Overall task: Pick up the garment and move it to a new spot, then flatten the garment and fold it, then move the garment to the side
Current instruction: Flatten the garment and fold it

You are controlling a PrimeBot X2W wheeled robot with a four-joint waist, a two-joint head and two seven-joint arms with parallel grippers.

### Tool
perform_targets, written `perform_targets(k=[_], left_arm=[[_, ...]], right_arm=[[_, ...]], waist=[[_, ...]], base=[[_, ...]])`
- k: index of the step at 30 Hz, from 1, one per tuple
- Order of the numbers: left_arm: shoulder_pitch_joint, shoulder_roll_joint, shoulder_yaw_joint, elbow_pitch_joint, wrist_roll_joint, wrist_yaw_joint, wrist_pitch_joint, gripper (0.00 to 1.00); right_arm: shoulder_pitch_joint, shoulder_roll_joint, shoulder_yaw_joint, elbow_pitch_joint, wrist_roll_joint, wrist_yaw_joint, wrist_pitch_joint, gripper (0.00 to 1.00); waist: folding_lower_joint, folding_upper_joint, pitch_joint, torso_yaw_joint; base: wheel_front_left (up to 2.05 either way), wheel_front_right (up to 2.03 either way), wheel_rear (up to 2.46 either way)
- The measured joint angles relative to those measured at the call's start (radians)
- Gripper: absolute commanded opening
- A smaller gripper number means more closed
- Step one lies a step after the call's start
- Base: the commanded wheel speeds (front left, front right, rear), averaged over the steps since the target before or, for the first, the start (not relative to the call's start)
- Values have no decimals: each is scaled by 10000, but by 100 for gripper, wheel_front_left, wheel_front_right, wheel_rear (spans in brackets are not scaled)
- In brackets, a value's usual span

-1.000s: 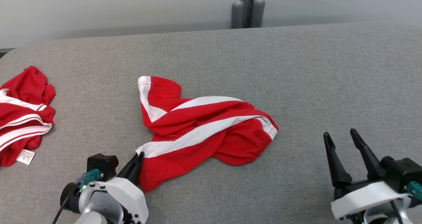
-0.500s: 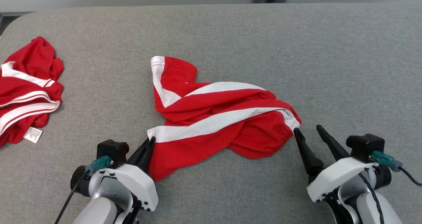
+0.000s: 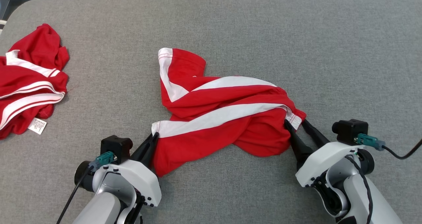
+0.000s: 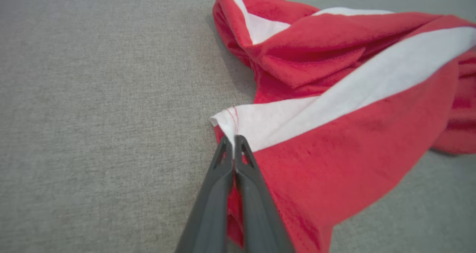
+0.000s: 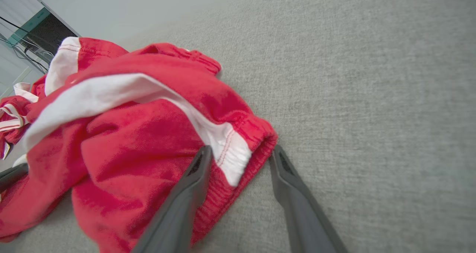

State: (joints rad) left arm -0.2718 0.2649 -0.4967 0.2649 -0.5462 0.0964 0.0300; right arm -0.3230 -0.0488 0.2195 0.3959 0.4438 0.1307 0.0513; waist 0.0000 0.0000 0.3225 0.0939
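Note:
The garment (image 3: 224, 125), red with white stripes, lies crumpled in the middle of the grey padded table (image 3: 296, 36). My left gripper (image 3: 154, 137) is shut on its near left corner, pinching the hem just below the white stripe (image 4: 234, 138). At the garment's right end, my right gripper (image 3: 294, 122) is open. In the right wrist view its two fingers straddle the white-tipped corner of the garment (image 5: 141, 126), one on each side, with gaps still showing (image 5: 241, 149).
A second red and white garment (image 3: 29, 85) with a white label lies bunched at the table's left edge. Bare grey surface stretches behind and to the right of the garment. A black cable (image 3: 400, 154) trails from my right wrist.
The head camera has tilted down. My right gripper has come in from the right to the garment's right corner and now straddles it. The left gripper keeps its hold.

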Motion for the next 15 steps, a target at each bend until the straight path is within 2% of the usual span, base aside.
perform_targets(k=[3,10,15], left_arm=[[-40,-4,-19,44,-8,-33,-44,0],[-89,2,-19,113,-31,-42,-136,0],[-238,15,75,8,-27,-42,-591,0]], right_arm=[[-195,-15,150,219,58,-2,-12,2],[-301,-111,318,343,153,0,-410,0],[-294,-263,259,42,217,-2,-897,0]], waist=[[0,0,42,6],[0,0,84,-33],[0,0,35,-113]], base=[[0,0,0],[0,0,0],[0,0,0]])
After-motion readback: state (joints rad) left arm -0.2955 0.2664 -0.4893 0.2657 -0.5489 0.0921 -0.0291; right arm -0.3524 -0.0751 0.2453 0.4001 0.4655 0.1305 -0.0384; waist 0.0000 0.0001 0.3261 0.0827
